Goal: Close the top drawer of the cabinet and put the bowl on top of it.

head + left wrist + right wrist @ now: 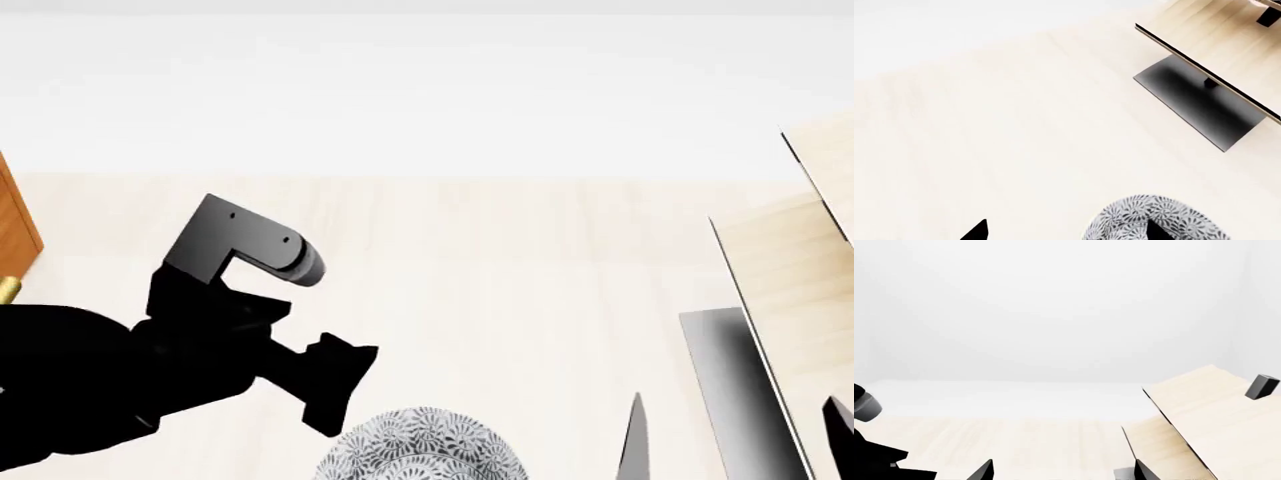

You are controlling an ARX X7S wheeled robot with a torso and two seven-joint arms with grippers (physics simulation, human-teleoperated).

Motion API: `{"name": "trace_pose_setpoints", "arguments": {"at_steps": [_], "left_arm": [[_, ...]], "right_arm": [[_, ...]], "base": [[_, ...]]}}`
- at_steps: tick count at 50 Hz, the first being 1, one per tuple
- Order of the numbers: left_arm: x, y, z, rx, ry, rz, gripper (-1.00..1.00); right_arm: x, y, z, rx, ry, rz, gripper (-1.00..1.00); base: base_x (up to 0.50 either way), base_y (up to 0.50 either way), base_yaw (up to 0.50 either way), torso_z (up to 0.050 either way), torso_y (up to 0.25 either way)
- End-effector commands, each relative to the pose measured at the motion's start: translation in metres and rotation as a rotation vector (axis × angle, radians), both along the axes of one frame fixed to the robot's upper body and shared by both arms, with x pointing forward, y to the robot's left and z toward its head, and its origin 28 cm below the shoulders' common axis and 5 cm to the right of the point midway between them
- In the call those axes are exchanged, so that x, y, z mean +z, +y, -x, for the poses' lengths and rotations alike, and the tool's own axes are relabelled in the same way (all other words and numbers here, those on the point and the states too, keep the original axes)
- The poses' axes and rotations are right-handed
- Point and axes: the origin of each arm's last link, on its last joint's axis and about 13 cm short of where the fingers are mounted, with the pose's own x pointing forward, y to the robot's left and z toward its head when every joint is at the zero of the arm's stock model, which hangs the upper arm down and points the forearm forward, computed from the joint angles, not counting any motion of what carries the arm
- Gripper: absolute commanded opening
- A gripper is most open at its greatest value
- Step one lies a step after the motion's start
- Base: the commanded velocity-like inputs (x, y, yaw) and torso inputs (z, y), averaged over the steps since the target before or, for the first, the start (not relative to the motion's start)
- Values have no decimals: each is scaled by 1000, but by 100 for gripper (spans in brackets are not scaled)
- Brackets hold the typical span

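One round white bowl with grey-blue floral pattern [420, 447] sits by the left hand [1061, 231] — fingers apart, still above its rim; clamp squarely before lifting toward the reddish-brown wooden cabinet [16, 235]. Right hand [1062, 471] spread, empty.

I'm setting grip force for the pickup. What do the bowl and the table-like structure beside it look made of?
The bowl looks like glazed ceramic: white, hard-looking, with a dense grey-blue floral print; being a render, that is only a likely reading. The pale structure looks like light wood, with straight grain lines and a dark edge band, on a matte black base, possibly metal.
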Motion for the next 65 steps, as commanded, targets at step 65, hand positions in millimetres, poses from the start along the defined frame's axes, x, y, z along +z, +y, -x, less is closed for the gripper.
{"name": "trace_pose_setpoints", "arguments": {"at_steps": [65], "left_arm": [[-68, -14, -4, -69, 125, -51, 100]], "right_arm": [[-1, -5, 4, -20, 8, -1, 100]], "base": [[0, 0, 0, 0, 0]]}}
